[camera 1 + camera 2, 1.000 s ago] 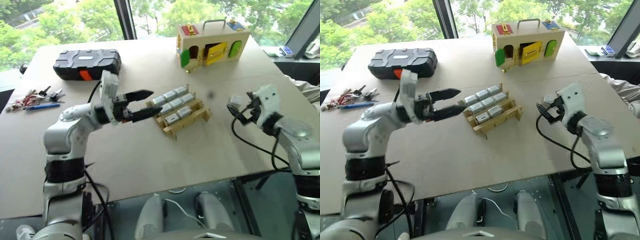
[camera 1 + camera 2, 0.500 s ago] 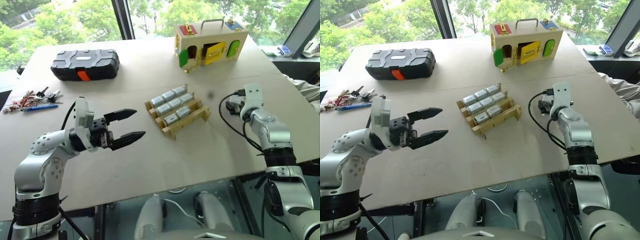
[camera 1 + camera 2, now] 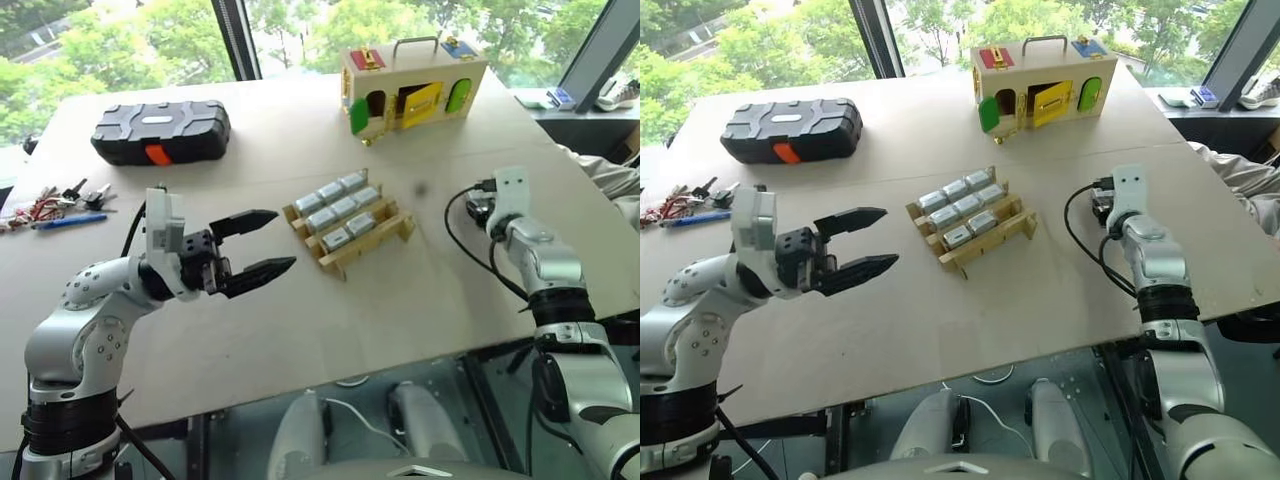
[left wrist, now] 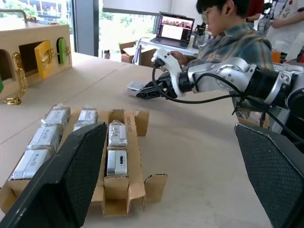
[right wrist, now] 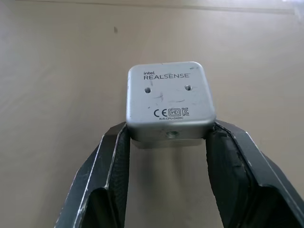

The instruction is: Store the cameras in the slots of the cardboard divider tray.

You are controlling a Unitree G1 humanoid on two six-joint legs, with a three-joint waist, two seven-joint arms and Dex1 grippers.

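The right end effector (image 5: 166,156) is clenched on a loose camera (image 5: 168,102) at the right of the head view, well apart from the tray (image 3: 350,222) at centre. Lift it straight off the tabletop (image 3: 400,300), keeping it square for an empty slot; the left end effector (image 3: 262,243) hangs released.

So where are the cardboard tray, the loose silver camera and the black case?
cardboard divider tray (image 3: 384,238): left eye view, front cardboard strip.
camera (image 5: 168,97): right wrist view, its printed face, between the right gripper's fingers.
black case (image 3: 160,131): left eye view, middle of its lid.
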